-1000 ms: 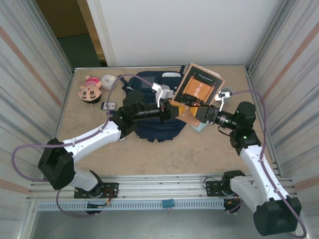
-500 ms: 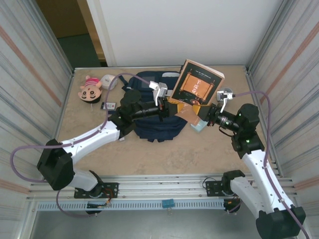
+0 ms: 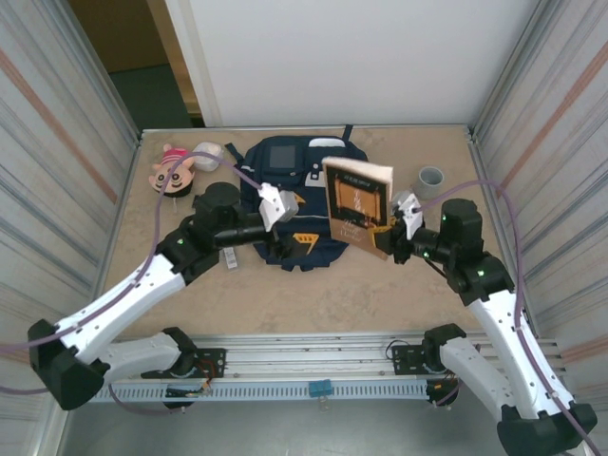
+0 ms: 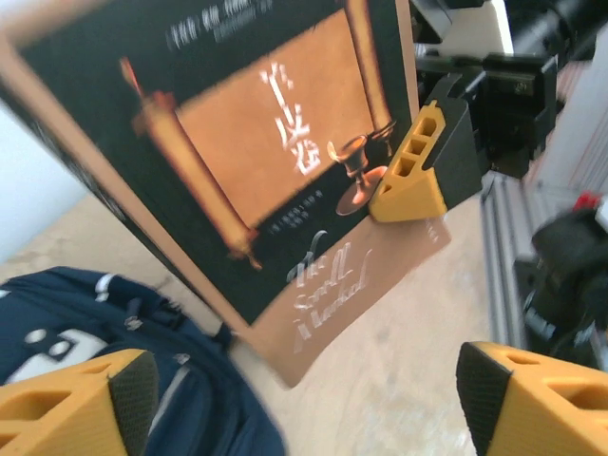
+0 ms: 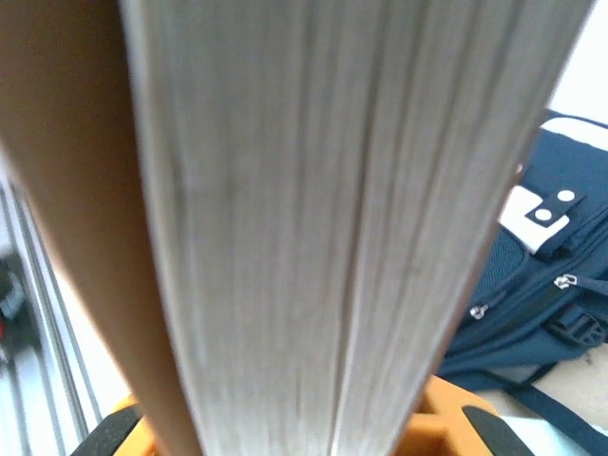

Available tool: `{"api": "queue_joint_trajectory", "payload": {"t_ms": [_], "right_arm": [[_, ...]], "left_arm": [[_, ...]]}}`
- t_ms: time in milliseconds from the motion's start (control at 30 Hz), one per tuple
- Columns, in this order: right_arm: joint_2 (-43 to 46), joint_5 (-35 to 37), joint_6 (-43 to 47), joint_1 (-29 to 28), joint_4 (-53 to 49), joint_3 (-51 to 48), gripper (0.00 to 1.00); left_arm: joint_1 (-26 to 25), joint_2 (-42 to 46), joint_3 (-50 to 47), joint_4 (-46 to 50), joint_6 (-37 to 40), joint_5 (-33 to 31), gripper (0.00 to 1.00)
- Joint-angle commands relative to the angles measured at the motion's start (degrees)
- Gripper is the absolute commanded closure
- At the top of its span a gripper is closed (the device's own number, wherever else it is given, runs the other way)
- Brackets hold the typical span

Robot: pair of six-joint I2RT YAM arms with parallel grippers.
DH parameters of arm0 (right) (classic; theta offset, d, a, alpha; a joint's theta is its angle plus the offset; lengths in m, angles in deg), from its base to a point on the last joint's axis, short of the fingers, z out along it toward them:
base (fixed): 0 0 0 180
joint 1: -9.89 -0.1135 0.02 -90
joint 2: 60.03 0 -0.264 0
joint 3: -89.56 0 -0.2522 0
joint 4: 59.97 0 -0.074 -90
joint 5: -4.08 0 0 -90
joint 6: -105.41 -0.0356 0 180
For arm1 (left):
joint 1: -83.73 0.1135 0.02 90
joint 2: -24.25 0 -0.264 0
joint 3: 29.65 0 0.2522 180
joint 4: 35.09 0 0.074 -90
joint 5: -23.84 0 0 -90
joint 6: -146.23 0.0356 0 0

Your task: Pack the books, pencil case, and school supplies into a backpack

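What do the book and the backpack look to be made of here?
The book looks like paper, seemingly a softcover: a printed cover with shiny lettering, and a block of pale page edges in the right wrist view. The backpack looks like woven fabric, likely nylon or polyester, matte navy: it slumps in soft folds and carries zippers.

Book (image 5: 313, 218): upright, page edges facing the lens, brown cover along its 9 o'clock side.
Fingers (image 5: 456, 427): orange, at 6 o'clock, one on each side of the book, pressed against it.
Backpack (image 5: 532, 304): navy, at 4 o'clock, behind the book, zip pulls showing.
Patch (image 5: 543, 211): white, two white studs on a navy tab, at 3 o'clock.
Table (image 5: 591, 408): beige, at 5 o'clock.
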State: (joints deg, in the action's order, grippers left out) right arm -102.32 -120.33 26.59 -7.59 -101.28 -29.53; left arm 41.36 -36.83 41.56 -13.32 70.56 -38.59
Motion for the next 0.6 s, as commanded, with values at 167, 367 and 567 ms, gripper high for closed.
{"api": "queue_joint_trajectory", "payload": {"t_ms": [167, 367, 567], "right_arm": [[-0.06, 10.14, 27.1, -11.27, -8.47, 1.54, 1.0], [-4.46, 12.51, 30.07, -16.93, -8.95, 2.62, 1.0], [-7.3, 13.53, 30.91, -17.75, -8.66, 3.59, 1.0]], "left_arm": [[-0.77, 0.15, 6.65, 21.38, 21.95, -4.23, 0.12], [-3.44, -3.45, 7.59, 19.99, 21.84, -4.53, 0.1], [-3.79, -2.25, 7.35, 17.91, 21.54, -5.11, 0.08]]}}
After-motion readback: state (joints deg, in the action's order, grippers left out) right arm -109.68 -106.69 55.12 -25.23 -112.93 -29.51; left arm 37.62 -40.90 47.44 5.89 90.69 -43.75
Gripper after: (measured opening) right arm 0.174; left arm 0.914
